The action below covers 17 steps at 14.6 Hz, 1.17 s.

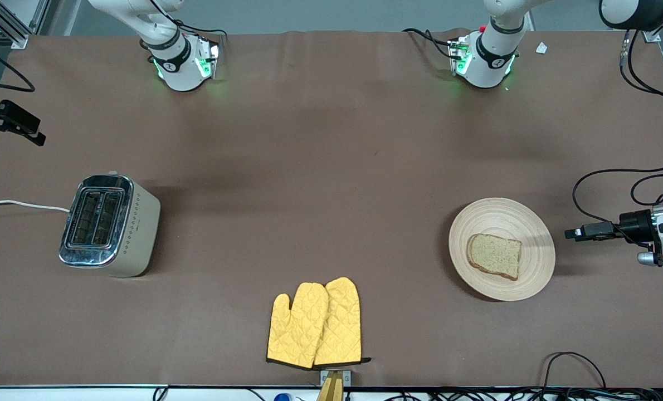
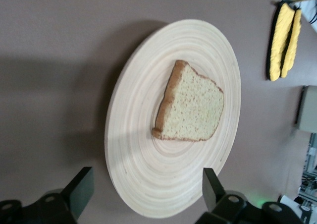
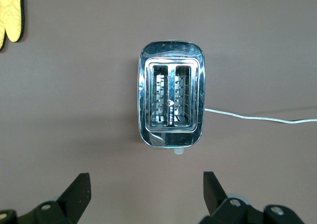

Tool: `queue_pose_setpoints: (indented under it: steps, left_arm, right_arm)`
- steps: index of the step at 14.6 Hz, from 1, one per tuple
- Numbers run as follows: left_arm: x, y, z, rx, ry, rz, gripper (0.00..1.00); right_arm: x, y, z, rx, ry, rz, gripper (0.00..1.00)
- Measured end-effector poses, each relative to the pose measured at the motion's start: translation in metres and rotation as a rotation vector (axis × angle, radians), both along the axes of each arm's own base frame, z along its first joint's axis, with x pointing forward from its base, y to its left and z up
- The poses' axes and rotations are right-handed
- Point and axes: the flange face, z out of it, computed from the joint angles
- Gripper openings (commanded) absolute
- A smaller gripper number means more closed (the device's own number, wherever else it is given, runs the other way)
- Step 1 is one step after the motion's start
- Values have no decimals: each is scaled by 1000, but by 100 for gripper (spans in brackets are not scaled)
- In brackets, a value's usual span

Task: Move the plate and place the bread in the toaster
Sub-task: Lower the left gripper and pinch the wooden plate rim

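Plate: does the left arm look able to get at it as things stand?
Probably yes. The left gripper sits open beside the plate, toward the left arm's end of the table, with bare table between them; only the bread lies on it.

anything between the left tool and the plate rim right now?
Nothing. In the front view, bare brown table separates the left tool from the plate; the left wrist view shows its open fingers short of the rim. The bread lies on the plate.
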Motion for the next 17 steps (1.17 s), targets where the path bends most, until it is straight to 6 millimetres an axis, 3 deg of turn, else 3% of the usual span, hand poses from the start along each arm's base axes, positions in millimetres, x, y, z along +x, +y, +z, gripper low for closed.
queue_pose_setpoints:
  steps: [6, 10, 17]
  left_arm:
    - [9, -5, -32, -117, -14, 74, 73]
    - [7, -5, -59, -168, -6, 104, 73]
    - [12, 3, -59, -166, -20, 112, 73]
  right_arm:
    - [0, 0, 0, 0, 0, 0, 100]
    - [0, 0, 0, 0, 0, 0, 100]
    - [0, 0, 0, 0, 1, 0, 100]
